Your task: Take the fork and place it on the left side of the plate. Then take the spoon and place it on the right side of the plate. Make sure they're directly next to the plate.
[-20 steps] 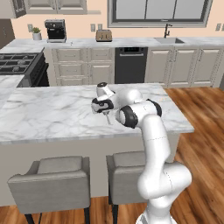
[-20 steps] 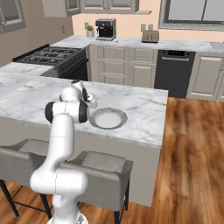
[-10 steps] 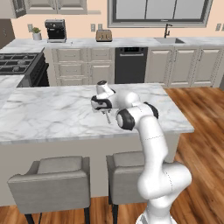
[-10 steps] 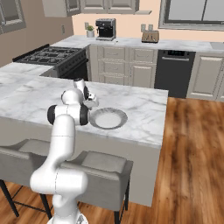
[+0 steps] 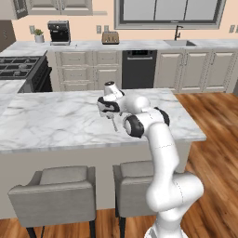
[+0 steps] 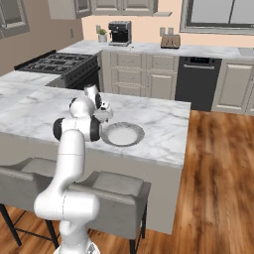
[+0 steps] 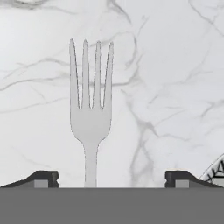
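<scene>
In the hand view the fork is seen lying flat on the marble counter, its tines toward the top of the frame and its handle running straight down to the bottom centre, between the two finger tips of the gripper. The jaws are spread wide, and the handle is touched by neither tip. A small arc of the plate is visible at the lower right corner, well away from the fork. In the right base view the plate is found at the middle of the frame, with the gripper at its left edge. It is judged that the fork is already placed, so the spoon, not located in these frames, is to be fetched next.
</scene>
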Available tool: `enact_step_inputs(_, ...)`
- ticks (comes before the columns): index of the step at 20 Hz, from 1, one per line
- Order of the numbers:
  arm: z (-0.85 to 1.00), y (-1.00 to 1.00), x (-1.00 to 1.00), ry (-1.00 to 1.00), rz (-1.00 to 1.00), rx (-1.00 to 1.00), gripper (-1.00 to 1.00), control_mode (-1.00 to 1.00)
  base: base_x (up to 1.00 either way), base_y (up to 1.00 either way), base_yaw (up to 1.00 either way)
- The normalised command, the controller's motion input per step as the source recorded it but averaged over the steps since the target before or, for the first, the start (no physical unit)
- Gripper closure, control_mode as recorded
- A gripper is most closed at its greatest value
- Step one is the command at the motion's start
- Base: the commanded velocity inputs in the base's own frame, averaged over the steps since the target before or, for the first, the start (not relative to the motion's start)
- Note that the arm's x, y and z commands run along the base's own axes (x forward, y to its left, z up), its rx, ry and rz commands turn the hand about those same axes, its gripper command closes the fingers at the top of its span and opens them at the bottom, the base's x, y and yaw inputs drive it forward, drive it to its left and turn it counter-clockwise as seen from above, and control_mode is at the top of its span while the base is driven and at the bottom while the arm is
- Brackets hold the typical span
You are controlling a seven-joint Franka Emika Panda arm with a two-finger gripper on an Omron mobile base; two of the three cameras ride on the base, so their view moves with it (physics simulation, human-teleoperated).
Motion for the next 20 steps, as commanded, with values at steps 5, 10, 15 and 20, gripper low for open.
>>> enact_step_inputs(5,0.28,-0.25,-0.45,-0.02,0.02,0.01,-1.0,-1.0,0.0,0.0,0.0)
enact_step_inputs(10,0.12,-0.36,-0.75,-0.09,0.0,0.08,-1.0,-1.0,0.0,0.0,0.0)
enact_step_inputs(15,0.05,-0.52,-0.89,-0.1,0.0,0.14,-1.0,-1.0,0.0,0.0,0.0)
enact_step_inputs(20,0.16,-0.46,-0.94,-0.15,0.0,0.12,-1.0,-1.0,0.0,0.0,0.0)
